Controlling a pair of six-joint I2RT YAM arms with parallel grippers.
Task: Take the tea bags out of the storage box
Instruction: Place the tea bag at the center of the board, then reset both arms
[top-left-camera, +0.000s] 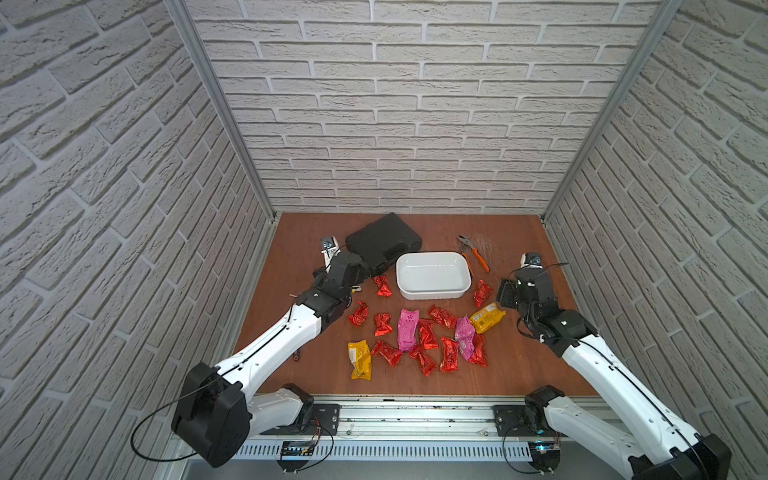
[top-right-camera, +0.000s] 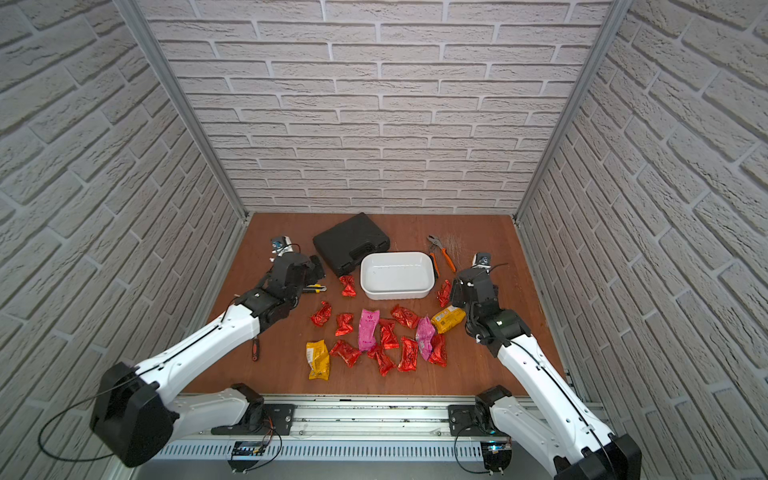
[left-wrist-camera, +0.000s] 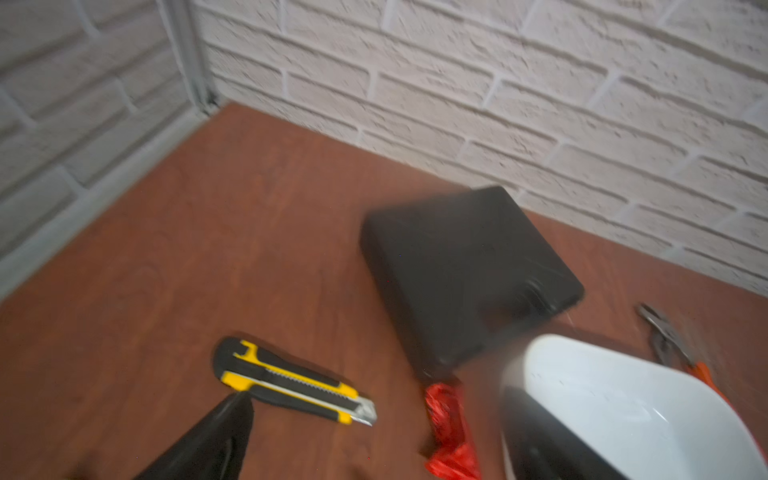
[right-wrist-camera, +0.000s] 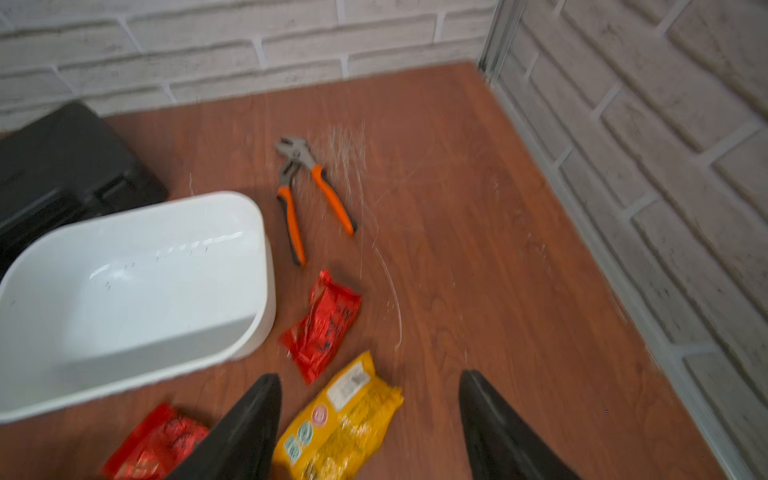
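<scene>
Tea bags outside storage box, left gripper and right gripper spread, holding nothing

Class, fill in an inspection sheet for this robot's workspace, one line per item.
Surface: brown wooden table.
Job's things: storage box empty; tea bags all on the table in front of and beside it.
Clutter: black case, pliers, utility knife, small red-black tool.
End effectors: left end effector open, empty; right end effector open, empty.
Cables: black loops hanging at both arm bases.
Surroundings: white brick-pattern walls on three sides.
</scene>
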